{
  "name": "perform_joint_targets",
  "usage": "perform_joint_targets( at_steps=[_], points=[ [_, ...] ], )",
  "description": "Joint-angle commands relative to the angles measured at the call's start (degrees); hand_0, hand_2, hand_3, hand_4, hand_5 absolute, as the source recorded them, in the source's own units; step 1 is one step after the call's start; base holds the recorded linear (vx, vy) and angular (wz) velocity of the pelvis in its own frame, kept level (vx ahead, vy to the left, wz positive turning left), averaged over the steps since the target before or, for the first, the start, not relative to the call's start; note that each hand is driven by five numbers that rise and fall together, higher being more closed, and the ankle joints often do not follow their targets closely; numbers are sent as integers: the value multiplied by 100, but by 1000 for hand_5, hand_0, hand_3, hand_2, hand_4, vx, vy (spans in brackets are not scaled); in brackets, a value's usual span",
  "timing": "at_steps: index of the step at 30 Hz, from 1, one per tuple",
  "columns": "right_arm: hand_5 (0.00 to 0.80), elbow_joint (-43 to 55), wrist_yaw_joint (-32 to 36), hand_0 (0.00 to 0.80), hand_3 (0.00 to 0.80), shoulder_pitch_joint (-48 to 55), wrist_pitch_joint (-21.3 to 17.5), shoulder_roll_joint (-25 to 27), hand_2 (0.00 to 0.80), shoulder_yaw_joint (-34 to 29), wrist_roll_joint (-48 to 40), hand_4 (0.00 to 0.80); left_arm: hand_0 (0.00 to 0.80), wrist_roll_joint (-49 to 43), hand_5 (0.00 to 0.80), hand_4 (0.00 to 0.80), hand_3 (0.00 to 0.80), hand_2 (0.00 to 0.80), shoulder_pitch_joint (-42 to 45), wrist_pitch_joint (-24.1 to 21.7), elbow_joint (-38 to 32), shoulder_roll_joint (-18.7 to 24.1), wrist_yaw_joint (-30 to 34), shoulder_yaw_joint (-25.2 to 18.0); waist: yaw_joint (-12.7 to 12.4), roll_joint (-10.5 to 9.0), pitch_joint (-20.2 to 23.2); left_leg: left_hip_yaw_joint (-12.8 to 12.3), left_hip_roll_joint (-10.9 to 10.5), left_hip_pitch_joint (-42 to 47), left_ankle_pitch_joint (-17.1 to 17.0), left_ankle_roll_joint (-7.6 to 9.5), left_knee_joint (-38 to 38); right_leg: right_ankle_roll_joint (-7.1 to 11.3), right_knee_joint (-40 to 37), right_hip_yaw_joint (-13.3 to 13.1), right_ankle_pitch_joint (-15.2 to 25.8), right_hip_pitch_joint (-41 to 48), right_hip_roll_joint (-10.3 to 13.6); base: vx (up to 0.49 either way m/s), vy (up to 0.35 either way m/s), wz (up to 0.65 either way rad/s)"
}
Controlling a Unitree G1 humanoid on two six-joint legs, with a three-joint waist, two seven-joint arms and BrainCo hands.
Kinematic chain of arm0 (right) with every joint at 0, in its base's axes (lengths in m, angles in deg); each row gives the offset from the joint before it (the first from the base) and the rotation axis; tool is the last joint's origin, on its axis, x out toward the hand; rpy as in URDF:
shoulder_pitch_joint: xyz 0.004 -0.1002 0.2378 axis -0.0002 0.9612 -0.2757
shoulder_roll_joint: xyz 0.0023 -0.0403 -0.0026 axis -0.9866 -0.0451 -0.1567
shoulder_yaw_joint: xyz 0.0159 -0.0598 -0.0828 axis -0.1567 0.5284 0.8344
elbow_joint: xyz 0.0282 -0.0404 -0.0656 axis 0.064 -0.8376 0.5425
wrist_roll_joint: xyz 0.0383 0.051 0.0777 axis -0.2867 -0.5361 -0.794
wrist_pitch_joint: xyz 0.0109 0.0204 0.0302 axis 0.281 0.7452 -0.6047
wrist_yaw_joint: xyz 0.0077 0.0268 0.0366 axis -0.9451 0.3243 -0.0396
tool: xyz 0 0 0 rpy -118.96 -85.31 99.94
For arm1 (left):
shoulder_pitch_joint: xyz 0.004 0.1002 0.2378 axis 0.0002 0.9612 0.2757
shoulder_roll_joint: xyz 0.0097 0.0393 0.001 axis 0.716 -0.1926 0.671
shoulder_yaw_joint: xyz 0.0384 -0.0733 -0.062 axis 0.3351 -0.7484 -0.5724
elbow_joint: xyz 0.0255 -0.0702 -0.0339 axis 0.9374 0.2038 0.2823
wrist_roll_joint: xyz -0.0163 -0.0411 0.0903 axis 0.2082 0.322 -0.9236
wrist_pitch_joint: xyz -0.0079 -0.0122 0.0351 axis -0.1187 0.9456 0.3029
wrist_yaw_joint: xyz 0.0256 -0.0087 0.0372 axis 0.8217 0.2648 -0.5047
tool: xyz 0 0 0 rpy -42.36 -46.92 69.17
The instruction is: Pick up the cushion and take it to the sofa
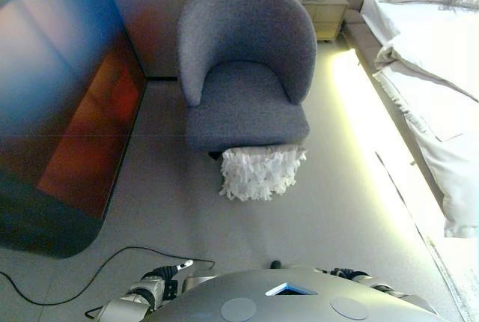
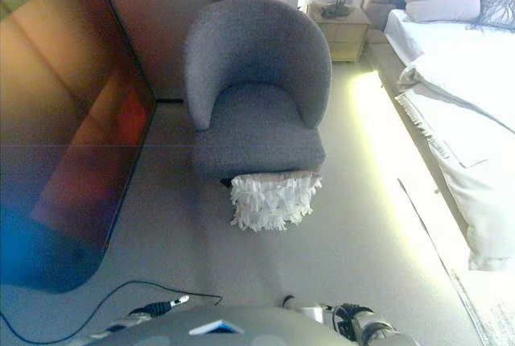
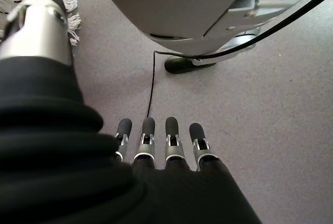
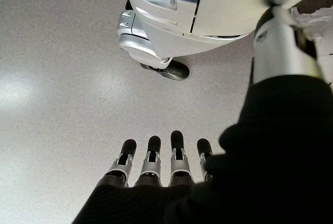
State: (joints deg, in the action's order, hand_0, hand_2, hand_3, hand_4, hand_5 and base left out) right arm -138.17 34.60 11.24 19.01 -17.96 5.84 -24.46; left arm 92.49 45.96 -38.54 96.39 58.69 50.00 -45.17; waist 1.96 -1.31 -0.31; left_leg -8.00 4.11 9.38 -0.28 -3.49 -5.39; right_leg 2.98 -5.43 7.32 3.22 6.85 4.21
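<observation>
The task has barely begun. The cushion (image 1: 262, 172), white and fringed, lies on the floor, leaning against the front edge of the grey armchair (image 1: 247, 75), which serves here as the sofa; it is not yet lifted. Both arms hang low beside the robot, well apart from the cushion. The left hand (image 3: 156, 140) has its fingers straight and spread apart over bare floor (image 3: 270, 104), holding nothing. The right hand (image 4: 161, 156) looks the same, fingers straight and empty. A bed (image 1: 426, 45) runs along the right side, with a nightstand (image 1: 322, 7) beyond the armchair. What remains, I judge, is everything: approach, reach down, grasp the cushion, raise it and set it on the seat.
</observation>
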Motion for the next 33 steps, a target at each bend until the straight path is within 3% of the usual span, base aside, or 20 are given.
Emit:
perform_joint_targets(
  at_steps=[1, 8, 19, 26, 33],
  points=[
    [0, -389, 34, 0, 0, -409, 3, -93, 0, 130, 14, 0, 0, 90, 0, 0, 0, 0, -442, 47, 324, -116, -124, 35, -131, -120, -266, 24, -298, -20, 590, 357, 39, 154, 43, 56, -444, 53, -56, 0, 0, 0],
    [0, -424, 81, 0, 0, -447, -24, -71, 0, 145, 22, 0, 0, -49, 0, 0, 0, 0, -450, 45, 387, -85, -36, -21, -147, -108, -269, -7, -335, 4, 618, 392, 39, 166, 43, 123, -459, 106, -21, 9, 31, 1],
    [0, -424, 89, 0, 0, -394, 6, -117, 0, 105, -85, 0, 0, -187, 0, 0, 0, 0, -424, 38, 409, -73, 18, 121, -93, -90, -297, 140, -460, 38, 673, 514, 39, 177, 106, -24, -481, 165, -6, 28, 43, 1],
    [0, -399, 32, 0, 0, -378, -48, -81, 0, 47, -116, 0, 0, -112, 0, 0, 0, 0, -434, 251, 167, -7, -78, 281, -13, -56, -319, 332, -507, 15, 670, 578, 39, 116, 278, -401, -619, 85, -198, 4, 4, 0],
    [0, -355, 83, 0, 0, -471, -5, -1, 0, 103, -162, 0, 0, 24, 0, 0, 0, 0, -450, 393, 30, 68, -96, 264, -96, -94, -335, 312, -402, 70, 624, 539, 54, -6, 350, -342, -741, 107, -327, -7, -155, 5]
  ],
)
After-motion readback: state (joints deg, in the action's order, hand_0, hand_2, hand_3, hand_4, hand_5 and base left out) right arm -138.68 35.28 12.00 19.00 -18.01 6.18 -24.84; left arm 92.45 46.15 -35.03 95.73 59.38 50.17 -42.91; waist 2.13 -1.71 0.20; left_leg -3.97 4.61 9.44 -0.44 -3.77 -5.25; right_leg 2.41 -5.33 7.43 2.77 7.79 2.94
